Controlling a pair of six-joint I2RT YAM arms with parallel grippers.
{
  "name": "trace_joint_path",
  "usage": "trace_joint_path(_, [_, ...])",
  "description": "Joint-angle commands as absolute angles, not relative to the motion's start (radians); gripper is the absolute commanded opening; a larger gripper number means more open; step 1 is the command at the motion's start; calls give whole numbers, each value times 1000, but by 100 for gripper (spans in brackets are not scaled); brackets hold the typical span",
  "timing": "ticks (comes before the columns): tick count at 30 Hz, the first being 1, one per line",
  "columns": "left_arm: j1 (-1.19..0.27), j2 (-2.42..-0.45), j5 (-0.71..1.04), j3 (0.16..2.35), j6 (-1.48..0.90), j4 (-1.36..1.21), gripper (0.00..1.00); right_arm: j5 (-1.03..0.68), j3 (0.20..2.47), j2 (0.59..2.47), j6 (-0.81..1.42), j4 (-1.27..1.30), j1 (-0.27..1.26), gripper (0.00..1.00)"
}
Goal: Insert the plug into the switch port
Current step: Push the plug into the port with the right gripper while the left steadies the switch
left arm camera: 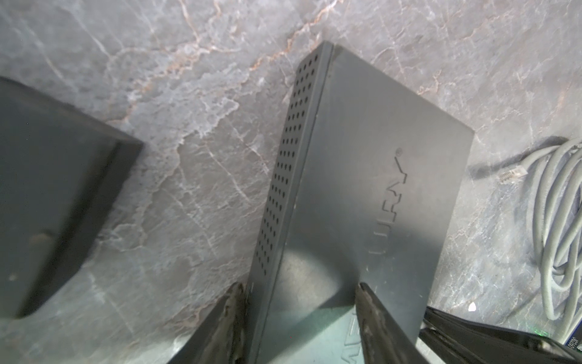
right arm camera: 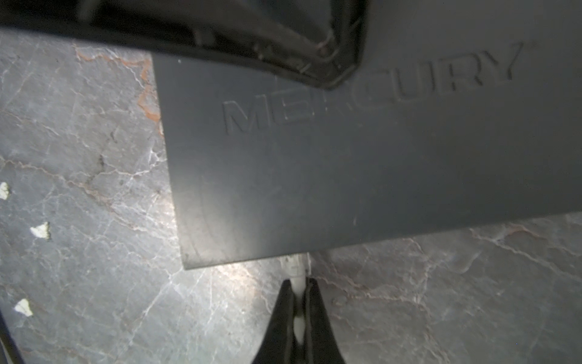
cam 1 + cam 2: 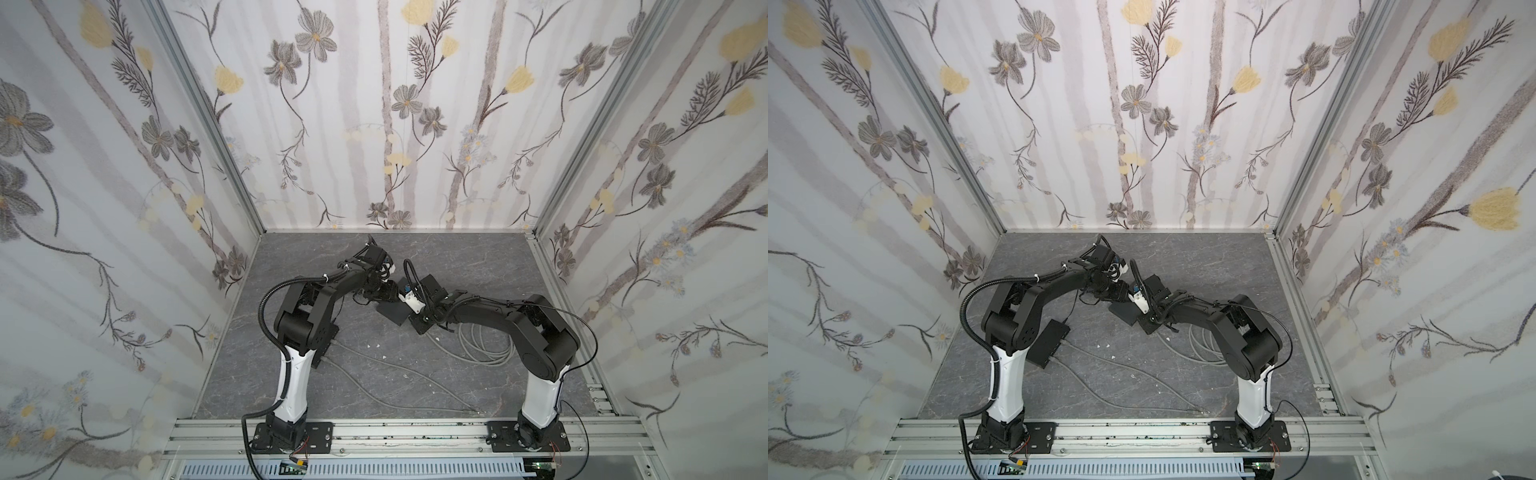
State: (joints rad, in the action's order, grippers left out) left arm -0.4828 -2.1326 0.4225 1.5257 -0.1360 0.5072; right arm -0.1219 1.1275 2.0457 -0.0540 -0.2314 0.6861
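Nearest cam: alu rail w/ both arm bases bolted on, L arm and R arm rising from it. Just past it, on the grey marble-look tabletop, a loose grey cable lay w/ its free end near the rail and ran up to a 2nd black switch beside the L arm. A few white chips lay mid-table. A coiled grey cable sat under the R arm, w/ a spare RJ45 plug at its edge in the L wrist view. Further in, at table centre btwn the two wrists, was the task's switch: black, "MERCURY" embossed on top, one side perforated. L gripper stood abt half wide, jaws either side of the switch's end, one finger against the perforated side, i.e. a grip on the switch. R gripper was pinched narrow on the lead just behind the clear plug, which touched the switch's edge. The port was hidden under that edge, so how far in it sat couldn't be told. Farthest: floral wallpaper on the back wall.
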Motion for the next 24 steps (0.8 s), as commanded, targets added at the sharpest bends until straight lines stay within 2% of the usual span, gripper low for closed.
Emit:
trace_joint_path(1, [-514, -2141, 595, 1518, -134, 656, 56, -147, 1123, 2028, -67, 92, 689, 0])
trace_joint_path(8, [-536, -2125, 600, 1512, -124, 668, 55, -160, 1120, 2017, -80, 179, 689, 0])
trace_joint_path(24, [-560, -2119, 635, 1503, -131, 653, 54, -163, 1209, 2059, -98, 185, 688, 0])
